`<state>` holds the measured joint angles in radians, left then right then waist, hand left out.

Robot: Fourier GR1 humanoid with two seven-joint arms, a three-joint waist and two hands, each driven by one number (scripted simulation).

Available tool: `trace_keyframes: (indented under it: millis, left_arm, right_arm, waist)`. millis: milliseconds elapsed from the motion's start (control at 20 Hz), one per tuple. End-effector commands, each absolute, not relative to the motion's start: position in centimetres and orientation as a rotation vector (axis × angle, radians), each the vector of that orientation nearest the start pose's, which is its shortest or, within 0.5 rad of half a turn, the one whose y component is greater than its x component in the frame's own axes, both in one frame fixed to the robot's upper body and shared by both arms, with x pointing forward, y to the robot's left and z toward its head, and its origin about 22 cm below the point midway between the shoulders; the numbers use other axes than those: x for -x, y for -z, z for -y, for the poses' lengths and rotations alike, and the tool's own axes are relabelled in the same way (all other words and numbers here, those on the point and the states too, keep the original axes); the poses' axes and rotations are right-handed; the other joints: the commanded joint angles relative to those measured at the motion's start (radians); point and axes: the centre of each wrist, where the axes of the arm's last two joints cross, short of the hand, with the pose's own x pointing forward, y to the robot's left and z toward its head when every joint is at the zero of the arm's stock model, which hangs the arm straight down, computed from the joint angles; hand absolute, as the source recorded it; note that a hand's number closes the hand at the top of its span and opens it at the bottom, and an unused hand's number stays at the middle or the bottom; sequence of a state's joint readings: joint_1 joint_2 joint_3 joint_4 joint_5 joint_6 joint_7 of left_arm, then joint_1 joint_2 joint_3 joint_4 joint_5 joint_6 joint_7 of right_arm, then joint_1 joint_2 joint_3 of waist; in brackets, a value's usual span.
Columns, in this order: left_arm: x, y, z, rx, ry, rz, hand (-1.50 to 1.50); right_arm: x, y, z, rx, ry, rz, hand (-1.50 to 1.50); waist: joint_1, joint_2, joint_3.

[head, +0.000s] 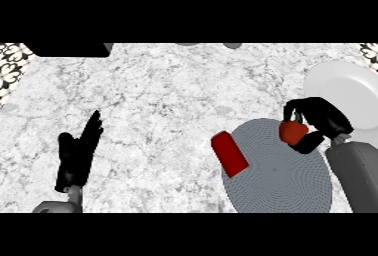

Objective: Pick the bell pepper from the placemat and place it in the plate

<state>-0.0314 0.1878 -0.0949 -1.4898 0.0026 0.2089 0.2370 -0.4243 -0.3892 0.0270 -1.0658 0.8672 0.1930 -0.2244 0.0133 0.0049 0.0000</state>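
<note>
A red bell pepper (292, 132) with a green stem is held over the upper right part of the round grey placemat (277, 175). My right hand (322, 121) is curled round the pepper, fingers above it and thumb below. The white plate (343, 85) lies just beyond, at the right edge of the counter view. My left hand (77, 155) rests open at the lower left, fingers straight and pointing up, far from the pepper.
A flat red block (229, 154) lies tilted on the placemat's left edge. A black object (70, 49) sits at the top left. Patterned tiles show at both upper corners. The marble counter stretches between my hands.
</note>
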Motion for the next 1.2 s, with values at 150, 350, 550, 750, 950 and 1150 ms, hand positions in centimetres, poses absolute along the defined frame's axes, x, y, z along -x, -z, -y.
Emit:
trace_keyframes:
  millis: [150,350,550,750,950,1150]
  left_arm:
    - [-24.7,0.9,-24.6,-0.248,0.022,1.274,0.0]
    - [-24.4,1.2,-25.9,-0.274,0.018,1.279,0.0]
    - [-25.8,0.5,-24.2,-0.266,0.031,1.282,0.0]
    - [-24.3,1.3,-25.2,-0.241,0.05,1.292,0.0]
    - [-23.9,1.5,-24.8,-0.248,0.037,1.295,0.0]
    - [-25.1,1.2,-24.4,-0.239,0.037,1.279,0.0]
  right_arm:
    - [-35.8,-6.8,28.9,0.945,-0.958,1.426,1.5]
    - [-36.2,-12.0,30.5,1.122,-0.732,1.564,1.5]
    - [-36.4,-13.3,31.5,1.236,-0.587,1.541,1.5]
    - [-36.4,-14.6,33.5,1.25,-0.516,1.459,1.5]
    - [-37.5,-14.2,35.3,1.248,-0.498,1.389,1.5]
    - [-37.8,-11.9,38.2,1.274,-0.462,1.363,1.5]
  waist:
    - [-0.014,-0.008,0.0]
    - [-0.022,-0.012,-0.001]
    - [-0.014,-0.005,0.0]
    - [-0.009,-0.005,0.0]
    - [-0.005,-0.004,0.0]
    - [-0.004,-0.002,0.0]
